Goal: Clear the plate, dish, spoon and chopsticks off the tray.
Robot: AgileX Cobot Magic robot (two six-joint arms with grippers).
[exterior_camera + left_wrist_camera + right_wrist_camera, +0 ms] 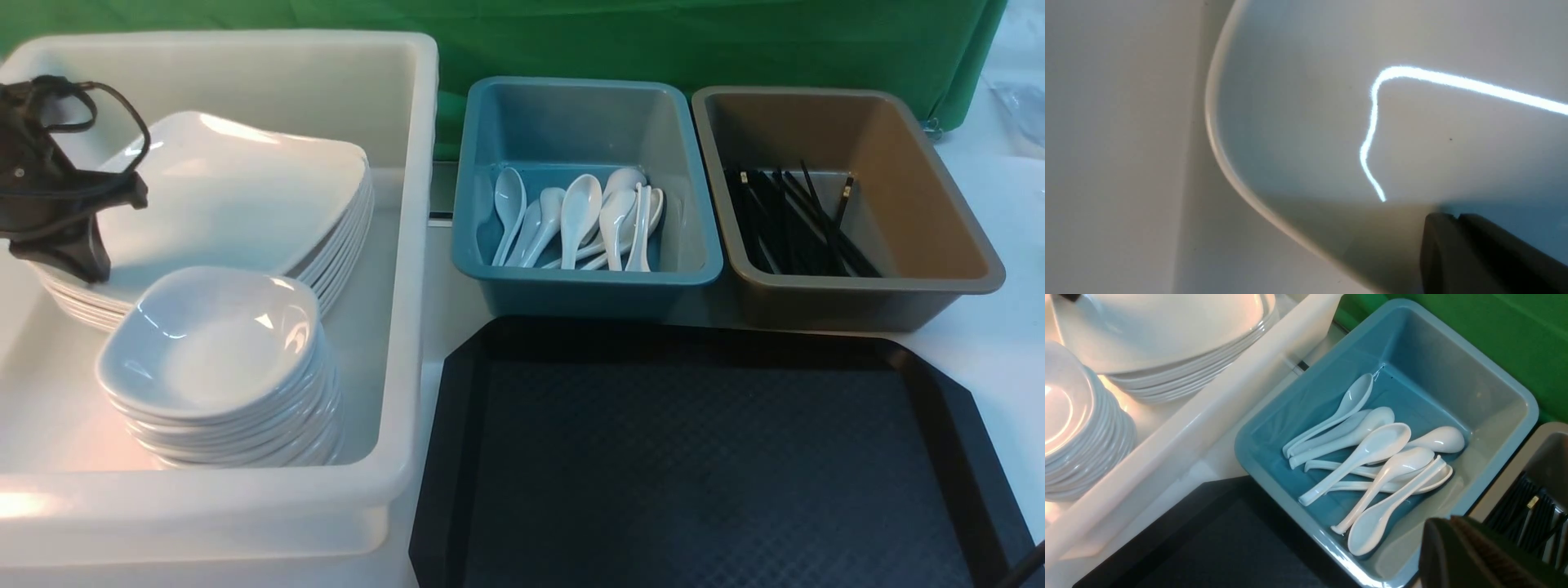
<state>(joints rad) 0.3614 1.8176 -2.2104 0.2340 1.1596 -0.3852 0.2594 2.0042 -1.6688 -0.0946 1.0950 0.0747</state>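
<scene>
The black tray [702,457] lies at the front with nothing on it. The large white plate [237,196] tops a stack of plates in the white tub [408,327]. A stack of small dishes [212,343] stands in front of it. My left gripper [82,257] is over the plate's left corner. In the left wrist view its fingers [1447,216] are together, right at the plate's surface [1310,122]. Spoons [580,216] lie in the teal tub [588,114]. Chopsticks [796,224] lie in the brown tub [922,204]. My right gripper [1449,522] is shut and empty high up off the front right.
The white tub fills the left side, and the teal and brown tubs stand side by side behind the tray. A green cloth hangs at the back. A sliver of my right arm [1030,572] shows at the front right corner.
</scene>
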